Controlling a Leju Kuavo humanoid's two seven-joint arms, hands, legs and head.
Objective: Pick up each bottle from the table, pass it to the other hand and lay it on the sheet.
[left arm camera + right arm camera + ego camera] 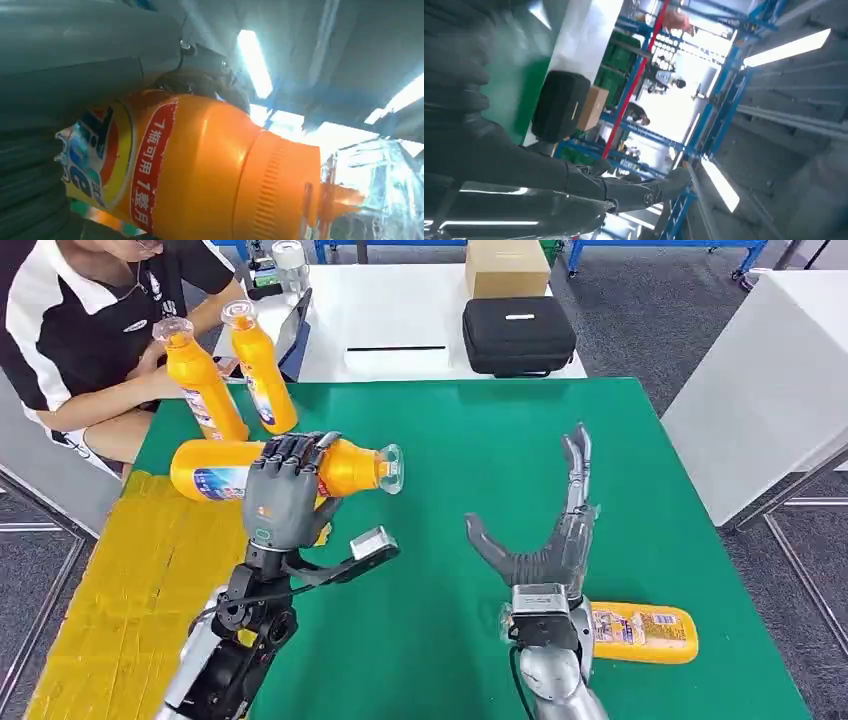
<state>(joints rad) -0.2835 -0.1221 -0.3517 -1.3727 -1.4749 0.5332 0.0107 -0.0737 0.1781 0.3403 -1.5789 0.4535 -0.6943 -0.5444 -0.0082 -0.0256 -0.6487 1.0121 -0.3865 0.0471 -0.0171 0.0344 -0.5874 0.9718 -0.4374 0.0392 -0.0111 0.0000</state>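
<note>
From the head view I see my left hand (283, 492) wrapped around an orange bottle (345, 468), fingers clamped over its middle, holding it on its side above the green table (480, 440) with its clear cap pointing right. The left wrist view gives me what the head view cannot: the bottle's red label strip with white characters, the ribbed orange collar and the transparent cap against ceiling lights (the thumb presses on the bottle's body there). My right hand (548, 530) stands upright near the table's middle, fingers spread apart and holding nothing; the right wrist view confirms that, showing the thumb stretched out against a black case (559, 106) and a cardboard box (592, 108) on the far white table. A second bottle (640, 632) lies flat on the green table near my right wrist. Two more bottles (230, 375) stand upright at the far left, just beside a seated person (80, 330). The yellow sheet (120, 600) lies at the near left.
</note>
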